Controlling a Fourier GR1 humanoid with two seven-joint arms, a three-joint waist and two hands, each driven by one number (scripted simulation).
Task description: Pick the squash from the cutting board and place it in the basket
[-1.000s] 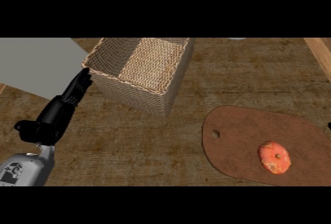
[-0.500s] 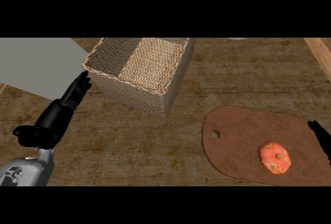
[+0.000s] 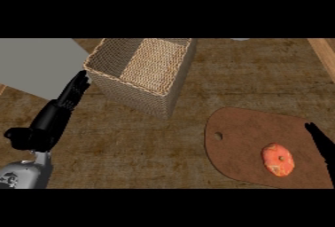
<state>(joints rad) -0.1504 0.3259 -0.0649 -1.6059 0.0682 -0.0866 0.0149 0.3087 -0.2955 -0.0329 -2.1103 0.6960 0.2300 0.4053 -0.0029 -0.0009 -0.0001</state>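
An orange squash [image 3: 278, 159] lies on the brown cutting board [image 3: 242, 137] at the lower right of the head view. My right hand [image 3: 322, 142] enters at the right edge with straight fingers, just right of the squash and apart from it. A woven basket [image 3: 144, 71] stands at the upper middle, tall and open at the top. My left hand [image 3: 56, 116] rests at the left with fingers straight, its fingertips close to the basket's left wall.
A grey panel [image 3: 36, 64] covers the upper left corner. A light wooden strip [image 3: 324, 53] runs along the upper right edge. The wooden counter [image 3: 137, 146] stretches between the basket and the board.
My right hand has come into view at the right edge and moved further in, toward the squash. The left hand, basket and squash have stayed put.
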